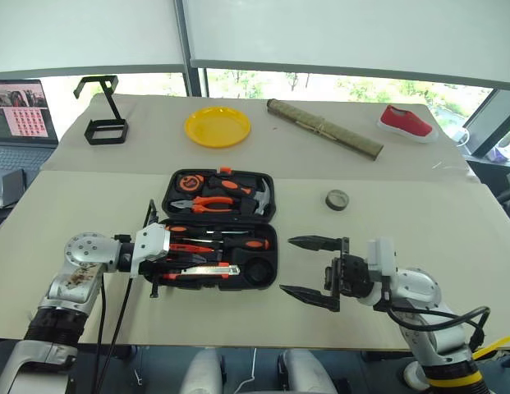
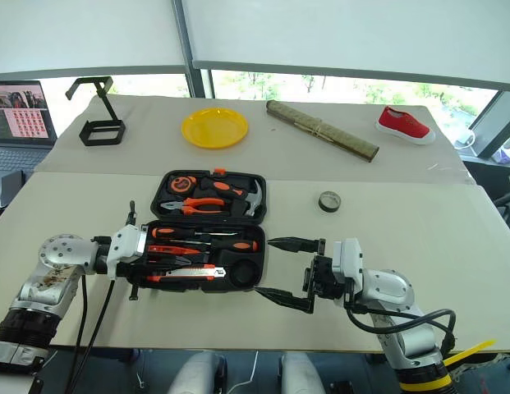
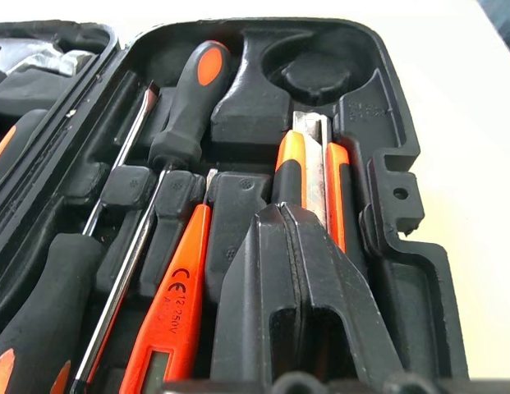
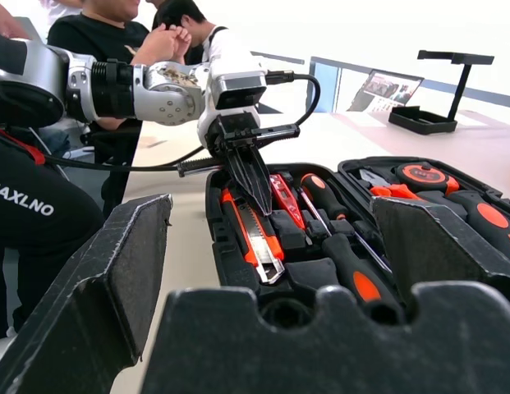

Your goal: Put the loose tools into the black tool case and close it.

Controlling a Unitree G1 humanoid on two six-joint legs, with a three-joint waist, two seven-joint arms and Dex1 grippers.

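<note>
The black tool case [image 1: 256, 272] lies open on the table. Its near half holds two orange-and-black screwdrivers [image 1: 248, 244] [image 3: 193, 90], a slim red screwdriver [image 1: 189, 248] and the utility knife [image 1: 207, 270]. The dark tape roll [image 1: 337, 199] lies on the table to the right of the case. My left gripper [image 1: 174, 256] reaches in from the case's left side, shut, its tips [image 3: 283, 215] just over the knife [image 3: 312, 164], with nothing seen between them. My right gripper [image 1: 309, 268] hovers open just right of the case.
The case's far half holds a tape measure, pliers and a hammer [image 1: 259, 197]. Further back stand a yellow plate [image 1: 218, 126], a rolled mat [image 1: 324, 129], a red shoe [image 1: 406, 122], a black wire stand [image 1: 105, 123] and a laptop [image 1: 20, 111]. People [image 4: 115, 33] sit beyond the table.
</note>
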